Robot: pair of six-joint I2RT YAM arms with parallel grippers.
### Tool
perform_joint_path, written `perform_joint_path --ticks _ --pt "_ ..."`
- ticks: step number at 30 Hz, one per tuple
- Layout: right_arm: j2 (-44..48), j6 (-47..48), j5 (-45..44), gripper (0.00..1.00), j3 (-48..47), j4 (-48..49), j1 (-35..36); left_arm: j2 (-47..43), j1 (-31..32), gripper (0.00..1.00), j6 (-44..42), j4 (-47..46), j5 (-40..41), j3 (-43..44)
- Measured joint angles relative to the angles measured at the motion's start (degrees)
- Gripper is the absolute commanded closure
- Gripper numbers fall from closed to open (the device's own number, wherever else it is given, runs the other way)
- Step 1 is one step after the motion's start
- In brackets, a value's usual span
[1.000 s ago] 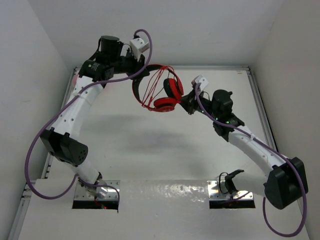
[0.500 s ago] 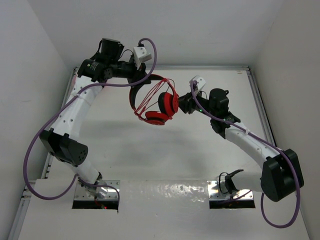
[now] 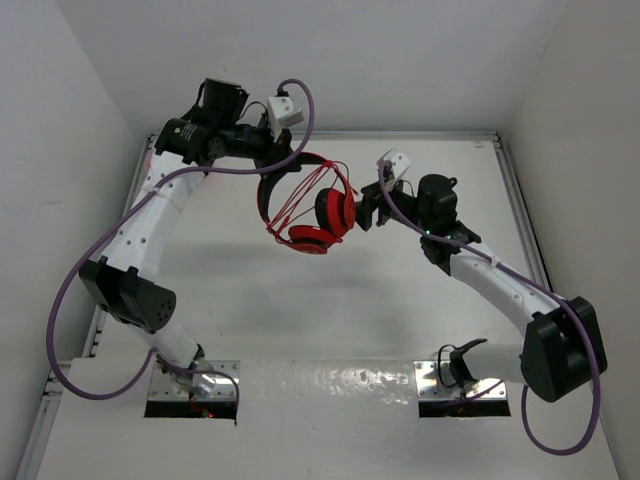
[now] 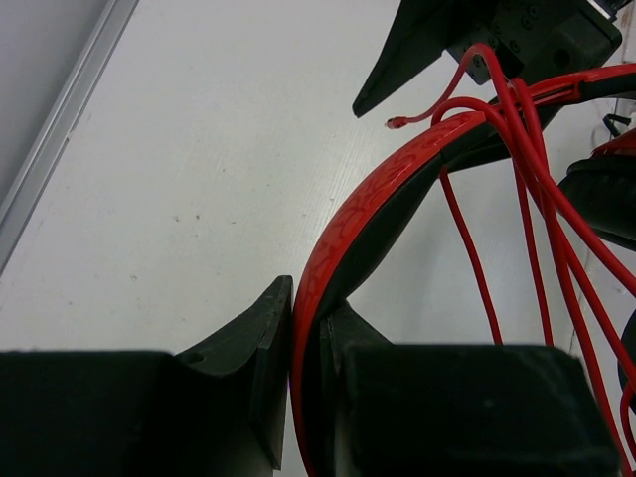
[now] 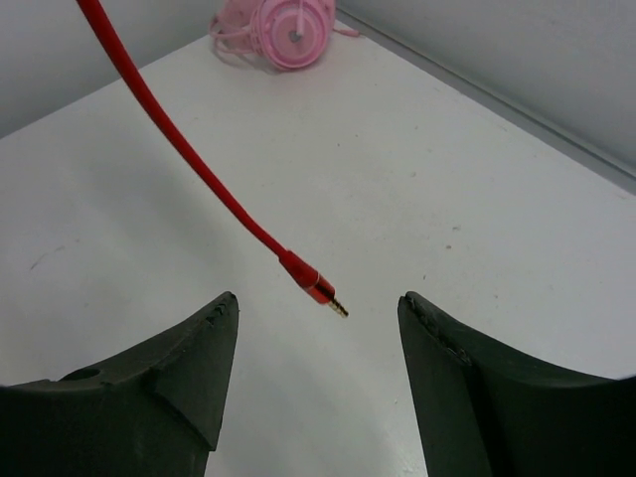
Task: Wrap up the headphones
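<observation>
We're looking into a robotics lab test cell: a bare white table [image 3: 300, 300] boxed in by plain white walls [image 3: 60, 110] on the left, far and right, with a metal rail [image 3: 521, 200] along its edge. The left arm [image 3: 150, 215] and right arm [image 3: 500, 285], white and black, stand on metal base plates [image 3: 215, 372] at the near edge, with purple cables [image 3: 52, 340] looping off them.

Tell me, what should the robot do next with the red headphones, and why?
Probably close the right gripper on the cord just above its plug and tuck that end in. The left gripper is shut on the headband, holding the headphones up with cord looped over the band, but the plug end hangs loose between the right gripper's open jaws.
</observation>
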State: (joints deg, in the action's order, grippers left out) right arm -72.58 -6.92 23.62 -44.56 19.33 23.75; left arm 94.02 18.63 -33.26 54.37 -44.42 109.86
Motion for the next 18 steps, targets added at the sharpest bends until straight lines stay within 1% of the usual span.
perform_joint_path --ticks 4,5,6,7,9,10,13,18 --pt "-1.62 0.17 0.55 0.36 -2.25 1.16 0.00 0.00 0.07 1.00 -0.11 0.17 0.00 0.00" --pt "-2.21 0.11 0.66 0.37 -2.78 1.79 0.00 0.00 0.07 1.00 -0.11 0.22 0.00 0.00" --pt "-2.69 0.00 0.70 0.42 -3.17 2.45 0.00 0.00 0.09 1.00 -0.11 0.31 0.00 0.00" --pt "-3.13 -0.13 0.81 0.48 -3.45 2.99 0.00 0.00 0.13 1.00 -0.11 0.35 0.00 0.00" --pt "-4.09 -0.59 1.03 0.63 -3.96 4.22 0.00 0.00 0.13 1.00 -0.07 0.35 0.00 0.00" --pt "-4.57 -0.79 1.07 0.80 -4.20 4.63 0.00 0.00 0.13 1.00 0.09 0.33 0.02 -0.02" --pt "-5.95 -1.53 1.14 1.00 -4.52 5.60 0.00 0.00 0.13 1.00 1.86 -0.15 0.39 -0.02" --pt "-5.49 -2.89 1.11 1.00 -3.41 6.78 0.00 0.00 0.11 1.00 8.98 -4.42 4.46 -0.50"
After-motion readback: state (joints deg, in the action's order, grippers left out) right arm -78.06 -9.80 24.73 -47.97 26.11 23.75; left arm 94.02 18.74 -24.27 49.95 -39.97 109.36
